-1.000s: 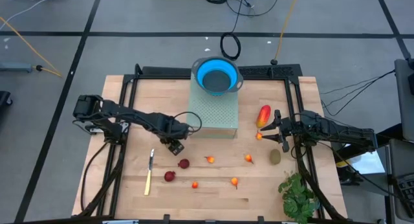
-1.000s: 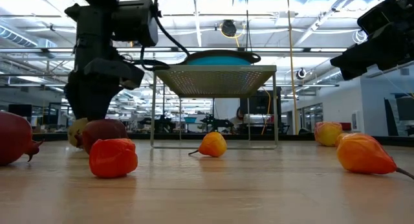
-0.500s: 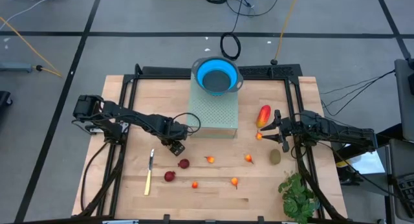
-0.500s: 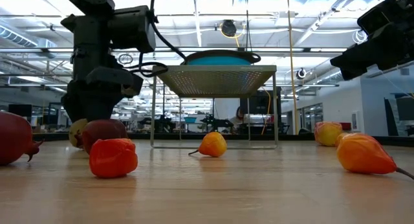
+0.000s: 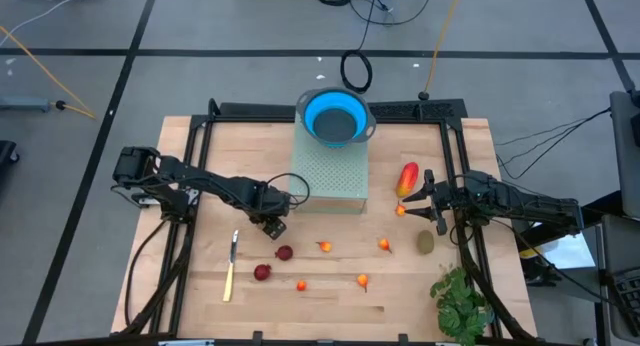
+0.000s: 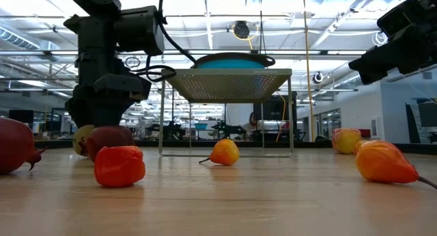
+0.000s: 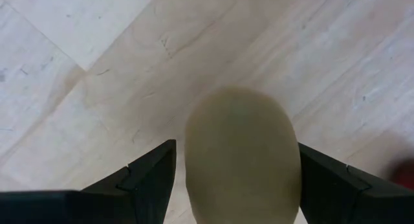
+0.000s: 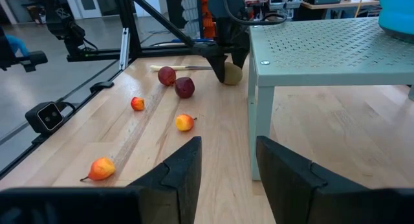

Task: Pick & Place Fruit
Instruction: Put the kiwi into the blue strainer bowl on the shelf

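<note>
I see the fruit scattered over the wooden tabletop [image 5: 200,306] in front of the perforated grey stand [image 5: 330,176], which carries a blue bowl [image 5: 336,116]. Two dark red round pieces [image 5: 284,253] lie in front of the stand's left corner, near the yellow-handled knife [image 5: 230,268]. Tiny orange pieces [image 5: 324,247] sit in a loose row in front of the stand. A longer red-and-yellow piece [image 5: 407,178] lies just right of the stand, and a brownish-olive oval [image 5: 426,243] lies further right and forward, near the leafy plant [image 5: 460,301].

My left gripper [image 5: 270,224] is down at the stand's front-left corner. In the left wrist view a pale olive oval [image 7: 242,153] sits between its fingers [image 7: 149,179], with a little tabletop showing on each side, so the jaws are parted around it and not closed on it.

My right gripper [image 5: 432,208] hangs to the right of the stand, beside the red-and-yellow piece, with an orange piece [image 5: 401,211] just off its tips. Its jaws stand apart and hold nothing.
</note>
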